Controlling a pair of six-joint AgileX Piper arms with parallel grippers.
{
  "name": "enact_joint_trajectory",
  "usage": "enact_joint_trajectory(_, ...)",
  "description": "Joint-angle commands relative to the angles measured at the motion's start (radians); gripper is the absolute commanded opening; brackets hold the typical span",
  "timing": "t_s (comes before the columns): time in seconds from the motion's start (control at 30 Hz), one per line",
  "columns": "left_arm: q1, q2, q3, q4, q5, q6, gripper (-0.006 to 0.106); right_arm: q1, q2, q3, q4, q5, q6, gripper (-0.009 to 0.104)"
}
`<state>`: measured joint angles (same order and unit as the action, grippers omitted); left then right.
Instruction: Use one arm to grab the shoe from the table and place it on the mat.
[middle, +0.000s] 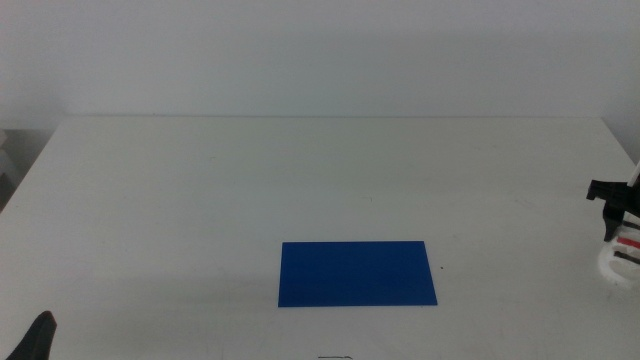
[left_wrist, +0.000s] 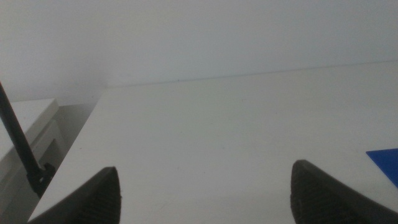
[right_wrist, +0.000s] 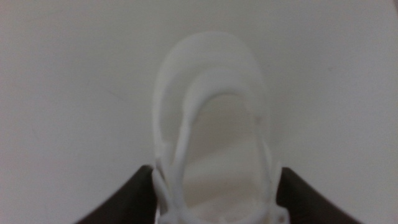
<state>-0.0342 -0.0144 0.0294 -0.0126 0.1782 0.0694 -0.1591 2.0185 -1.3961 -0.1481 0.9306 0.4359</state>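
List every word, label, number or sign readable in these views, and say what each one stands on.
None can be read. The flat dark blue rectangular mat, the white chunky-soled sandal between the right gripper's jaws, and the plain white tabletop show no lettering.

The middle view looks forward and down over the plain white worktop (middle: 300, 180). The left wrist view sits low, facing across it, sharing the flat dark blue rectangular mat (middle: 357, 273) corner (left_wrist: 387, 160). The right wrist view hangs close above, apparently straight down, blurred
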Motion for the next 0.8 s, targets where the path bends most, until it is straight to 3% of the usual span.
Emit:
enact_joint_trajectory(0.0,-0.004,-0.019,-0.003,-0.006,-0.083,-0.012,0.094,-0.003,-0.059,-0.03,-0.021,0.005,-0.028,0.02)
enact_joint_trajectory(0.07,-0.004,-0.019,-0.003,-0.006,-0.083,-0.012,0.094,0.009,-0.073,-0.03,-0.02,0.017,-0.057,0.0)
enact_joint_trajectory(0.1,-0.004,-0.019,-0.003,-0.006,-0.083,-0.012,0.094,0.02,-0.088,-0.03,-0.02,0.021,-0.061,-0.001)
enact_joint_trajectory(0.33,-0.004,-0.019,-0.003,-0.006,-0.083,-0.012,0.094,0.2,-0.199,-0.03,-0.022,0.103,0.029,-0.001)
enact_joint_trajectory(0.53,-0.004,-0.019,-0.003,-0.006,-0.083,-0.012,0.094,0.455,-0.174,-0.054,0.021,0.104,0.157,-0.001)
enact_joint_trajectory(0.77,-0.004,-0.019,-0.003,-0.006,-0.083,-0.012,0.094,0.696,-0.039,-0.266,0.061,0.129,0.261,0.0)
